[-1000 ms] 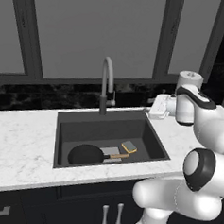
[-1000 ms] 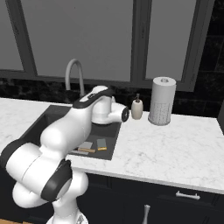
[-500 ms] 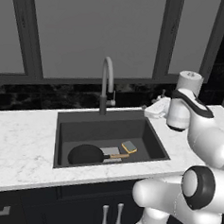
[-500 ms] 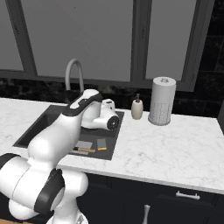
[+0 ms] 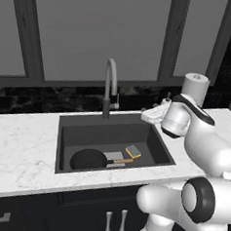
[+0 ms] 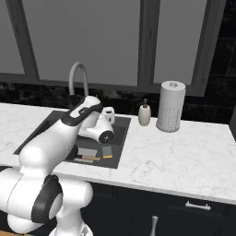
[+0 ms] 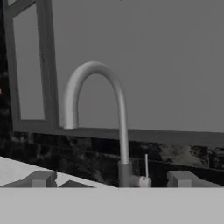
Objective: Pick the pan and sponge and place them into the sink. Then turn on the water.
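Pan (image 5: pixel 87 159) lies in sink (image 5: pixel 67 133), handle pointing right.

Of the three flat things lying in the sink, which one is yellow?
The sponge, the small rectangle in the sink. The pan is round and black, and the drain plate between them is pale grey.

– What's behind the tabletop (image 5: pixel 22 150)?
– White marble with grey veins, backed by a black marbled backsplash (image 5: pixel 50 100), then tall grey window panes (image 5: pixel 99 33) in dark frames.
– And below?
– Dark cabinet fronts (image 6: pixel 193 216) with pale handles.
– Anything standing about?
– A paper towel roll (image 6: pixel 170 106) and a small soap bottle (image 6: pixel 144 114) near the wall, just beside each other
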